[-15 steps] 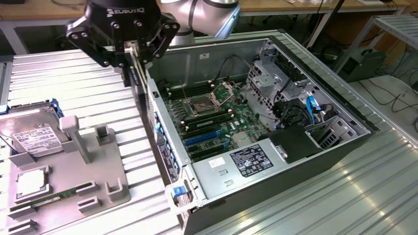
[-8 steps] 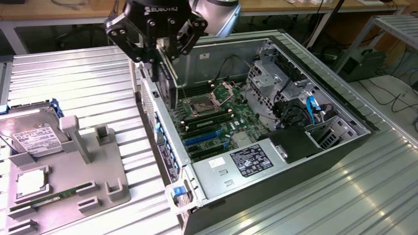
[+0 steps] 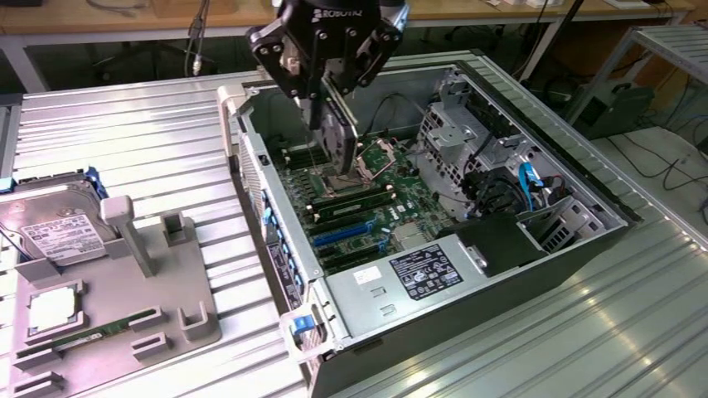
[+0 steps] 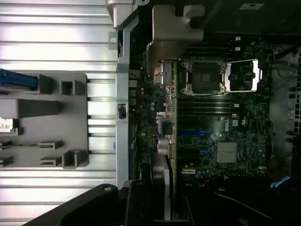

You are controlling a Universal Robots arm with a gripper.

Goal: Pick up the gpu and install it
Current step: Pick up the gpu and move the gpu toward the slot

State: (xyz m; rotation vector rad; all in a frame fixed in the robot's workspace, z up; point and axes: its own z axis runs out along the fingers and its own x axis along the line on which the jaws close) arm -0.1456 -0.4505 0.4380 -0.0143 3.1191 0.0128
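The fingers point(image 3: 334, 112) are closed partway on the graphics card point(image 3: 345, 149) and hold it by its upper edge. The card hangs on edge inside the open computer case point(image 3: 575, 178), above the motherboard point(image 3: 387, 199). As far as I can judge, it does not touch the board. The picking up is done, and the step in hand is the installing. In the wrist view the card point(image 4: 170, 117) stands near the blue slots point(image 4: 193, 133). I judge that the lower edge must be lined up exactly over a slot, and then pushed straight down.
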